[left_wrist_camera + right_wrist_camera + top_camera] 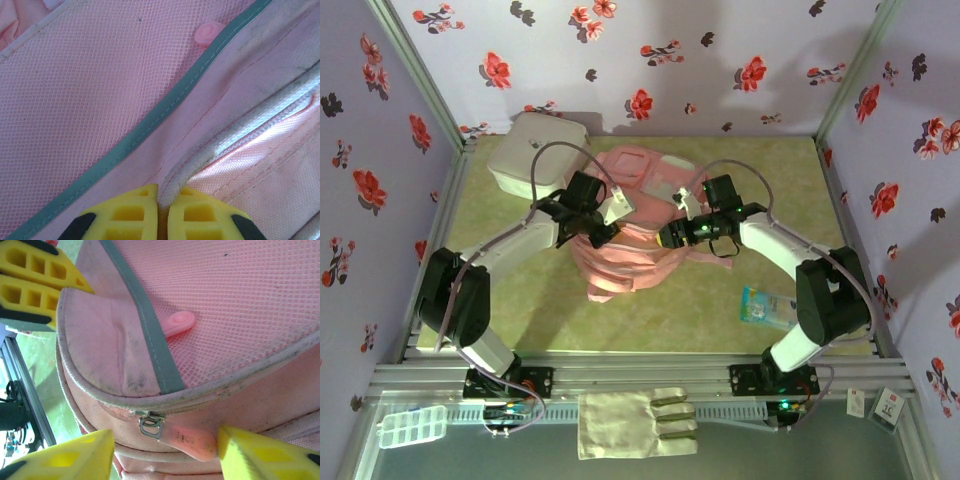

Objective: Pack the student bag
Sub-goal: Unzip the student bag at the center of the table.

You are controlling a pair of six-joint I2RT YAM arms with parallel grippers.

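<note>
Flowered walls (720,60) closed in the green tabletop (520,310) on three sides. The student bag (620,275) lay in the middle of it, its top toward the near edge, with both arms bent in over it. From my seat I saw the left gripper (163,195) pinched shut on the pale piping (210,150) of the bag's seam, beside the mesh panel (100,100). The right gripper (164,437) stood part-way open, its fingers either side of the pink zipper pull (190,440). One pad was at the tip of the pull and the other clear of the metal slider (149,424). My worry was the zip: if those jaws closed off-centre they would catch the fabric lip or the slider instead of the pull. A tug would then drag the whole soft bag rather than run the zip. The left pinch looked thin, only cord and a fold of cloth, so I judged it could slip under a hard pull. Both grippers sat near each other over the bag, and a careless swing could knock them together. Room was better elsewhere, with bare tabletop toward the near and left edges. A white box (535,150) sat at the far left corner close by the bag, and a blue packet (767,307) lay near the right edge, well apart from it.
</note>
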